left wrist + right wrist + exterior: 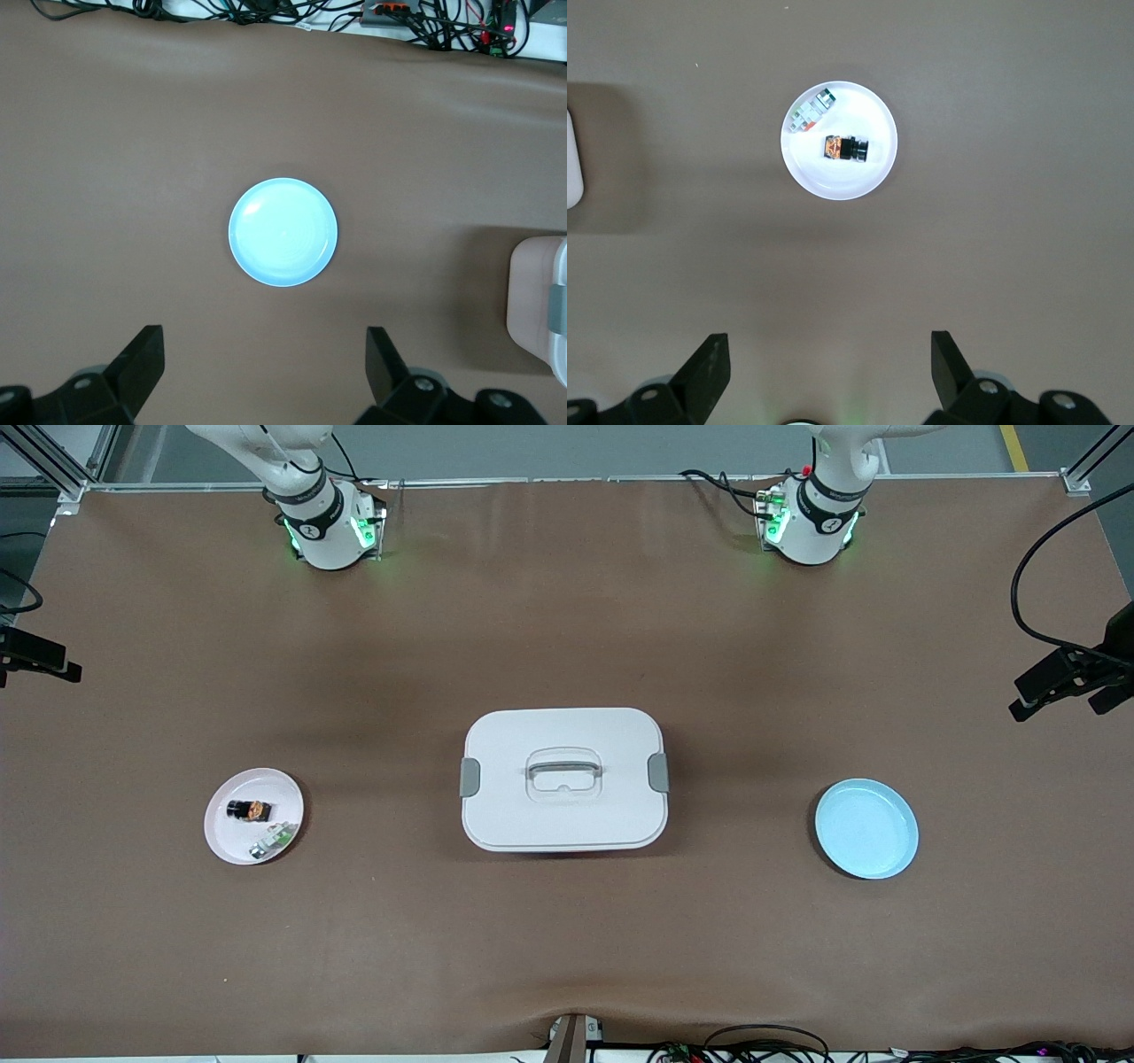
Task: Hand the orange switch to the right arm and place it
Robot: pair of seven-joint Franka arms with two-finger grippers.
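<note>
The brown worktop [567, 957] carries two round plates: one pale pink plate [232, 849] and one light blue plate [866, 828]. There is one white plastic box with a grey handle [564, 779]. The pink plate holds two tiny parts: one black and orange switch [249, 810] and one green, white and silver part [272, 841].

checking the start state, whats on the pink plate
On the pink plate: the orange switch and a green-white-silver part, lying apart. Nothing covers them; whatever is beneath them is hidden.

Lab: aluminium frame [53, 465], clamped cameras [1067, 677].
</note>
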